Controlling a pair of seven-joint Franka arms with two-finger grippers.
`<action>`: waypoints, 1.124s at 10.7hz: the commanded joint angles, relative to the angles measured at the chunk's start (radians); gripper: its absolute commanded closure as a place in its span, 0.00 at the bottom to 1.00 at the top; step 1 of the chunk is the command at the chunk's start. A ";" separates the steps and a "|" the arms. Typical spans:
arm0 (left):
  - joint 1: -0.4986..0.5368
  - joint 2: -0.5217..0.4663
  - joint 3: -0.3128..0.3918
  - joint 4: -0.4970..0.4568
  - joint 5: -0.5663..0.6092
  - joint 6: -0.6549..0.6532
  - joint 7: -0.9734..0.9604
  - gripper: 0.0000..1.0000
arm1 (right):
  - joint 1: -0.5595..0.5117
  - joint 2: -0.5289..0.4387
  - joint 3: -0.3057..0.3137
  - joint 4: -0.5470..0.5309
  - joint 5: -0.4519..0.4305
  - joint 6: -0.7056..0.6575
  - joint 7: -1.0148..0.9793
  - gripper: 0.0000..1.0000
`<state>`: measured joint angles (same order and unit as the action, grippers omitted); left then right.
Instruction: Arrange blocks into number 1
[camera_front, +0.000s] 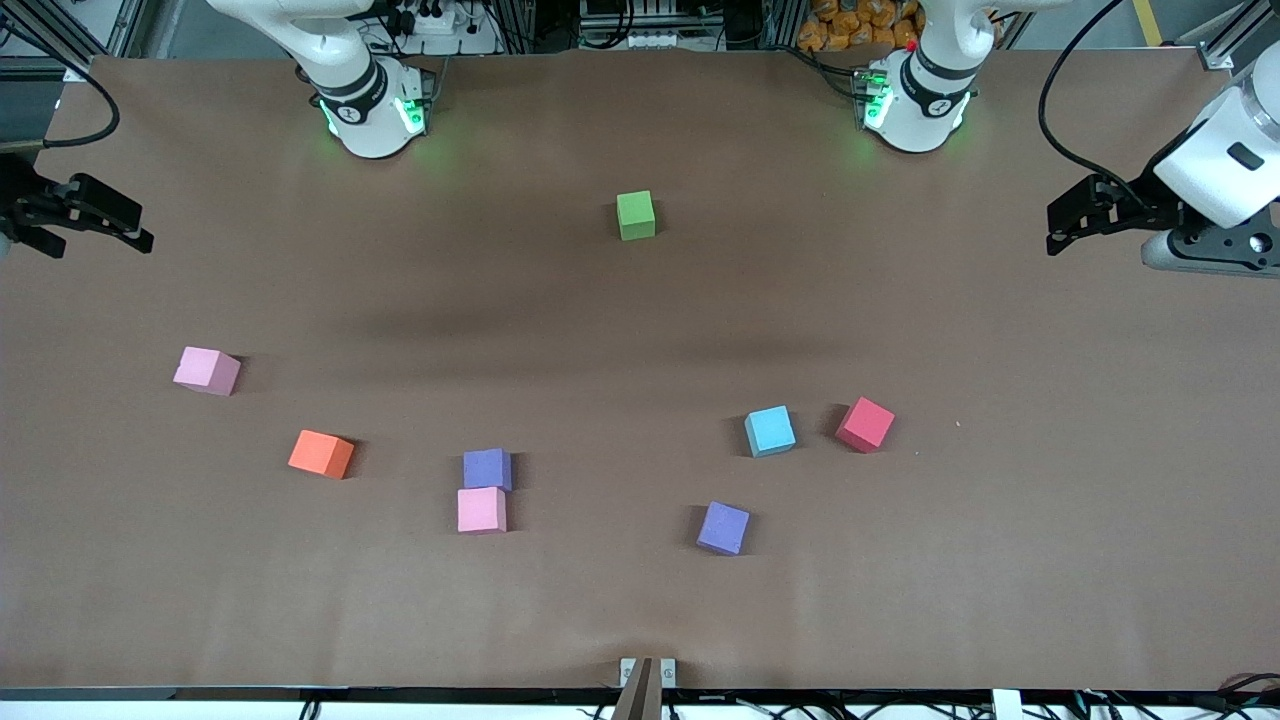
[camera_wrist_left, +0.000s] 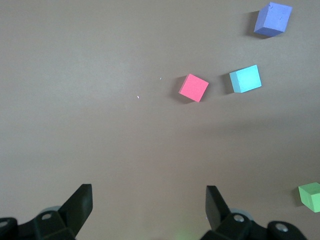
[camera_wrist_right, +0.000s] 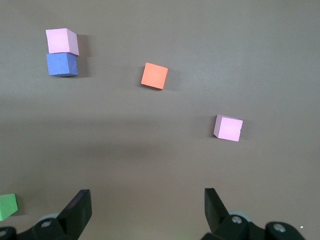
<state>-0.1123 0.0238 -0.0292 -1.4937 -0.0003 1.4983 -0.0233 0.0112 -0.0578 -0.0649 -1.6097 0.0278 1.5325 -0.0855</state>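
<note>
A: Is either claw gripping anything?

B: No. The left claw is hanging released over its end of the table, the right claw likewise at its own end.

A: The blocks?

B: They're lying scattered: the green block nearest the bases, a purple block touching a pink block, the blue block sitting beside the red block.

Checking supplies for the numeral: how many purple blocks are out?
2. One purple block touches a pink block; the other purple block sits alone, nearer the camera than the blue block.
</note>
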 joint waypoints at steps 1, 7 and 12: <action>0.011 -0.005 -0.009 0.004 -0.012 -0.012 0.019 0.00 | 0.000 -0.019 -0.003 -0.012 0.006 0.006 0.001 0.00; 0.002 0.069 -0.009 0.004 -0.010 0.009 -0.048 0.00 | 0.022 0.001 0.002 -0.013 0.006 0.008 0.004 0.00; -0.176 0.312 -0.026 0.003 -0.007 0.225 -0.323 0.00 | 0.186 0.250 0.002 -0.012 0.006 0.211 0.024 0.00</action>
<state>-0.2266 0.2682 -0.0586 -1.5097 -0.0032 1.6722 -0.2647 0.1649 0.1007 -0.0578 -1.6431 0.0317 1.6882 -0.0771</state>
